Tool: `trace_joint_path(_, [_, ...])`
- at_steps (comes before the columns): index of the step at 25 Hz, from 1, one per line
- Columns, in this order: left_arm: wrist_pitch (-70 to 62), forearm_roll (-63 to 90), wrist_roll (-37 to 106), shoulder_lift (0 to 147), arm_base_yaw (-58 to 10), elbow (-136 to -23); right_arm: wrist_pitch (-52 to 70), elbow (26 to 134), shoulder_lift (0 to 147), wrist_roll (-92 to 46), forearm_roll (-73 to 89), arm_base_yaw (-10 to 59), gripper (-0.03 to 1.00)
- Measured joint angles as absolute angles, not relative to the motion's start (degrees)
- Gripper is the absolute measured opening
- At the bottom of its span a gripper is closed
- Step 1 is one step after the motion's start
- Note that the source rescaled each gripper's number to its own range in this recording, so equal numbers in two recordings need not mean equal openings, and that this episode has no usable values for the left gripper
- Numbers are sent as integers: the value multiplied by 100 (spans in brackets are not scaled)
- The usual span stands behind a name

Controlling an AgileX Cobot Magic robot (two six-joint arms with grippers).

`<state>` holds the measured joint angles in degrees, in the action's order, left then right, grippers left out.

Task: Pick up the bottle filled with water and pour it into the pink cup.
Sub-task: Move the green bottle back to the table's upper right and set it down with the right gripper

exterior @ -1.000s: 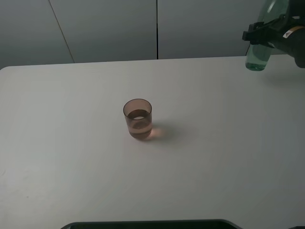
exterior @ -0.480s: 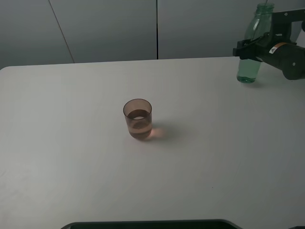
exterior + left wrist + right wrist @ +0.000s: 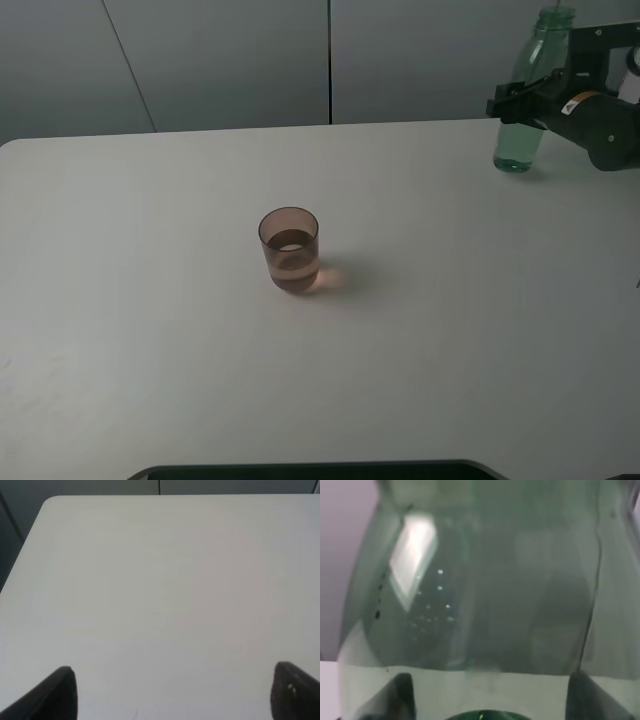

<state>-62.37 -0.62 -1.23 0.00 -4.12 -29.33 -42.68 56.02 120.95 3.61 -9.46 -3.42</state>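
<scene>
1. L gripper (image 3: 172,692): fingers spread wide, nothing betw. them, over bare table.
2. pink cup (image 3: 289,250): upright, mid-table, some liquid inside, well apart from bottle.
3. bottle (image 3: 518,140): far R, near back edge, upright, no cap, water low. Base at or just off the top; I can't tell which.
4. R gripper (image 3: 524,102): clamped on bottle mid-body.
5. Step, my read: bottle handling at R edge. I'd keep it vertical, move slow, and let go only w/ base flat.
6. table (image 3: 150,350): plain white, matte.
7. wall panels (image 3: 220,60): grey, seams visible.
</scene>
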Motion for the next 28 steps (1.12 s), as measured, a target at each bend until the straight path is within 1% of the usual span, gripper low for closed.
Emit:
trace_joint_path(6, [-6237, -62, -131, 0, -412, -2933, -4296, 5710, 12298, 361, -829, -342, 0])
trace_joint_path(25, [-6237, -62, -119, 0, -412, -2933, -4202, 5736, 12300, 351, -499, -342, 0])
trace_joint_path(26, [-6237, -62, -119, 0, -412, -2933, -4202, 5736, 12300, 361, -499, -342, 10])
trace_joint_path(27, [-6237, -62, -119, 0, -412, -2933, -4215, 5736, 12300, 376, -499, -342, 31])
trace_joint_path(28, [-6237, -62, -119, 0, -412, -2933, -4241, 5736, 12300, 376, -499, -342, 63])
